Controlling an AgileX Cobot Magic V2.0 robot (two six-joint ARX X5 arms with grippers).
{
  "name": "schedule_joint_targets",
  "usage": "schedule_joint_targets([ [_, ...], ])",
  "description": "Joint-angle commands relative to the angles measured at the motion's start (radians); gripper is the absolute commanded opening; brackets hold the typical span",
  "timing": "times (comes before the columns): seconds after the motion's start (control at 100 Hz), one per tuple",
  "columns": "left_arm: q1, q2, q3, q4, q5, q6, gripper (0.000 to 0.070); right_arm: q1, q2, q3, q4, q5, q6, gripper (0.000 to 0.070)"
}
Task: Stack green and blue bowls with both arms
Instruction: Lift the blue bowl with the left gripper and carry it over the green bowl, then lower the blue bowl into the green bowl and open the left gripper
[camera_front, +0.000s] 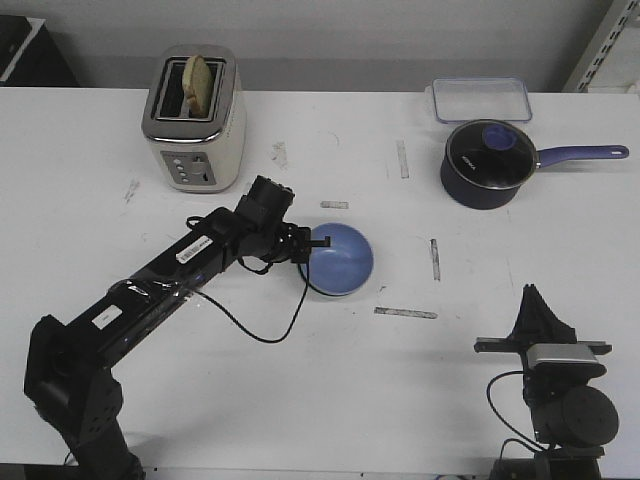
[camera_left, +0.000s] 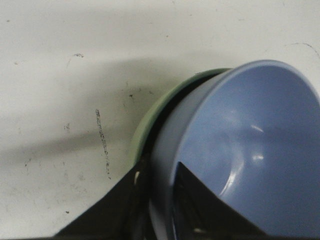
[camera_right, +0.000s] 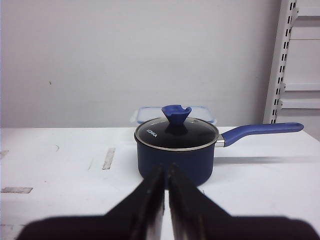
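Two black jointed arms; the left arm (camera_front: 150, 290) is wearing white labels (text unreadable) and trailing a loose black cable (camera_front: 262, 322) behind its claw.

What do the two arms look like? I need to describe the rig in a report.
Both are black and jointed. The left arm carries white labels and a loose black cable looping onto the table. The right arm has a round black joint, a grey block, and a cable. Each gripper has black, pointed, wedge-shaped fingers.
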Motion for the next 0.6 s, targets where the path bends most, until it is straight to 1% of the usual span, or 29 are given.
schedule_joint_targets([
  [0.0, -0.008, 0.019, 0.024, 0.009, 0.0, -0.002, 0.0131, 0.0, 0.0, 0.001, 0.01, 0.0, -0.011, 0.0005],
  [0.07, -0.008, 0.018, 0.025, 0.017, 0.0, -0.002, 0.0132, 0.0, 0.0, 0.001, 0.01, 0.0, -0.011, 0.0005],
  [0.13, -0.008, 0.018, 0.026, 0.025, 0.0, -0.002, 0.0152, 0.0, 0.0, 0.001, 0.01, 0.0, -0.011, 0.0005],
  [0.23, -0.008, 0.007, 0.026, 0.031, 0.0, -0.001, 0.0274, 0.0, 0.0, 0.001, 0.01, 0.0, -0.011, 0.0005],
  [0.27, -0.008, 0.003, 0.026, 0.029, 0.001, 0.001, 0.03, 0.0, 0.0, 0.001, 0.01, 0.0, -0.011, 0.0005],
  [0.44, -0.008, -0.018, 0.026, 0.026, 0.001, 0.008, 0.0299, 0.0, 0.0, 0.001, 0.01, 0.0, -0.011, 0.0005],
  [0.51, -0.008, -0.031, 0.026, 0.029, 0.001, 0.035, 0.0299, 0.0, 0.0, 0.001, 0.01, 0.0, -0.011, 0.0005],
  [0.59, -0.007, -0.057, 0.021, 0.033, 0.0, 0.09, 0.0299, 0.0, 0.0, 0.001, 0.01, 0.0, -0.011, 0.0005],
])
